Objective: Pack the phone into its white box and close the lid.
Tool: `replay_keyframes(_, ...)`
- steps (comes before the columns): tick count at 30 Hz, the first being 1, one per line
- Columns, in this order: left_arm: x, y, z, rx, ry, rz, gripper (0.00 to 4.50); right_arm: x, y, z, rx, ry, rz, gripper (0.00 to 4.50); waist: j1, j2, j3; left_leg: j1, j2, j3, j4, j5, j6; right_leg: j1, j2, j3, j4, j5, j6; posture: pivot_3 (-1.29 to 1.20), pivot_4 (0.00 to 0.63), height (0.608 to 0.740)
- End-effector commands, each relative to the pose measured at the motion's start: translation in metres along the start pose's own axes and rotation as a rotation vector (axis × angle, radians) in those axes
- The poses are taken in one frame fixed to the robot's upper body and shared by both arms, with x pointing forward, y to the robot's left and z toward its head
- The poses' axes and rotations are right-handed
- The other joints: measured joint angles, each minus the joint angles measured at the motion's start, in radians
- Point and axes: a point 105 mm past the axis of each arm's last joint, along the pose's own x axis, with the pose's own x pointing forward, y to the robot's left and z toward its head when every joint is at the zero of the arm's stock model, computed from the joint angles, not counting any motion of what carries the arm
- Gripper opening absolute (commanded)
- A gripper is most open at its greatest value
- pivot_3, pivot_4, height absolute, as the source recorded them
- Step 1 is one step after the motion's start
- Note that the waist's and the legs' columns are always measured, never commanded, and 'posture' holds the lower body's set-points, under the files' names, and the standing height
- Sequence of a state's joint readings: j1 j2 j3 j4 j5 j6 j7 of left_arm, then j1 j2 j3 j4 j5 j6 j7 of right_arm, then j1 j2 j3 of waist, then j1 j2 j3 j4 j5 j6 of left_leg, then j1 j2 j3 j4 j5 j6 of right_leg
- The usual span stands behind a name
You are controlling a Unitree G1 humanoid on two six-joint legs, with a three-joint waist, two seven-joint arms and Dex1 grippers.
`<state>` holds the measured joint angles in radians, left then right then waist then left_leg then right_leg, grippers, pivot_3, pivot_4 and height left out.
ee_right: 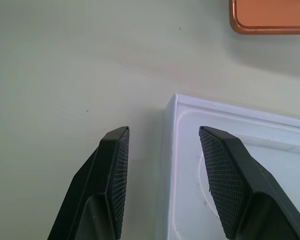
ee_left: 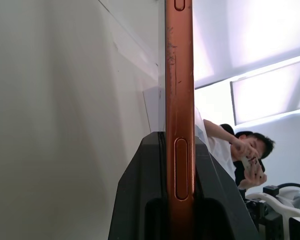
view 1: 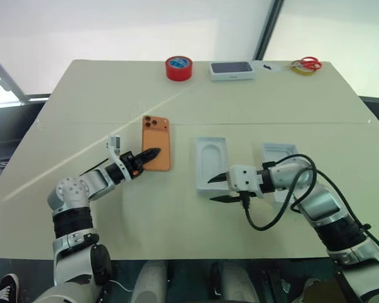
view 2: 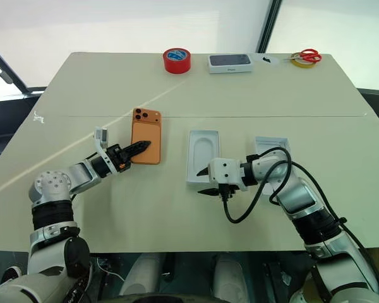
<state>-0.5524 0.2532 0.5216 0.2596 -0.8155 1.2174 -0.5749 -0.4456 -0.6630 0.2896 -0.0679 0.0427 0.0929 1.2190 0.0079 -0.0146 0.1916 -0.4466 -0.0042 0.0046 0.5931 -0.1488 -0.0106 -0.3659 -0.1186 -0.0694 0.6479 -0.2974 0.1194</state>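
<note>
The table [view 1: 252, 107] is matte beige. Mid-table, the glossy white insert [view 2: 202, 154] lies between the released right tool's [ee_right: 162, 145] fingers. Left of it, the left tool [view 2: 134, 150] is clenched on the phone's [view 2: 146, 142] slim orange edge (smooth metal): a shallow pinch, so it could slip when lifted.

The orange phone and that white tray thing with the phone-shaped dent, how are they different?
The phone is orange with dark lenses; the white insert is plain white with a rounded hollow. The left tool is shut on the phone's edge; the right tool is open at the insert's near corner, not gripping. Both are rectangular, but only the insert is on the table; the phone is held above it.
</note>
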Motion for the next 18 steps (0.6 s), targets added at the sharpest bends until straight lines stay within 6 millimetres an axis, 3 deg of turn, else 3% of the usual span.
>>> replay_keyframes(1, 0.005, -0.023, 0.01, 0.064, -0.026, -0.073, 0.0, -0.004, -0.003, -0.001, -0.007, 0.005, -0.023, 2.31, 0.003, 0.0, 0.0, 0.0, 0.0, 0.0, 0.0, 0.0, 0.0, 0.0, 0.0, 0.0, 0.0, 0.0, 0.0, 0.0, 0.15, 0.74)
replay_keyframes(4, 0.006, -0.026, 0.007, 0.072, -0.02, -0.076, 0.0, -0.004, -0.002, -0.003, 0.002, 0.007, -0.011, 2.31, 0.004, 0.0, 0.0, 0.0, 0.0, 0.0, 0.0, 0.0, 0.0, 0.0, 0.0, 0.0, 0.0, 0.0, 0.0, 0.0, 0.15, 0.74)
replay_keyframes(5, 0.007, -0.026, 0.006, 0.074, -0.017, -0.075, 0.0, -0.003, 0.0, -0.004, 0.007, 0.011, -0.001, 2.07, 0.005, 0.0, 0.0, 0.0, 0.0, 0.0, 0.0, 0.0, 0.0, 0.0, 0.0, 0.0, 0.0, 0.0, 0.0, 0.0, 0.15, 0.74)
replay_keyframes(7, 0.007, -0.028, 0.005, 0.076, -0.012, -0.08, 0.0, -0.003, 0.004, -0.012, -0.004, 0.051, 0.016, 1.47, 0.005, 0.0, 0.0, 0.0, 0.0, 0.0, 0.0, 0.0, 0.0, 0.0, 0.0, 0.0, 0.0, 0.0, 0.0, 0.0, 0.15, 0.74)
replay_keyframes(10, 0.008, -0.03, 0.006, 0.079, -0.02, -0.084, 0.0, -0.002, 0.005, -0.01, 0.028, 0.03, 0.019, 0.01, 0.005, -0.001, 0.0, 0.0, 0.0, 0.0, 0.0, 0.0, 0.0, 0.0, 0.0, 0.0, 0.0, 0.0, 0.0, 0.0, 0.15, 0.74)
replay_keyframes(15, 0.009, -0.033, 0.011, 0.076, -0.038, -0.088, 0.0, 0.001, -0.006, -0.009, 0.001, 0.038, -0.041, 0.01, 0.004, -0.001, 0.0, 0.0, 0.0, 0.0, 0.0, 0.0, 0.0, 0.0, 0.0, 0.0, 0.0, 0.0, 0.0, 0.0, 0.15, 0.74)
replay_keyframes(18, 0.016, -0.045, 0.015, 0.08, -0.059, -0.125, 0.0, 0.01, -0.017, 0.018, 0.009, -0.062, -0.079, 0.01, 0.003, -0.001, 0.001, 0.0, 0.001, 0.0, 0.0, 0.0, 0.0, 0.0, 0.0, 0.0, 0.0, 0.0, 0.0, 0.0, 0.15, 0.74)
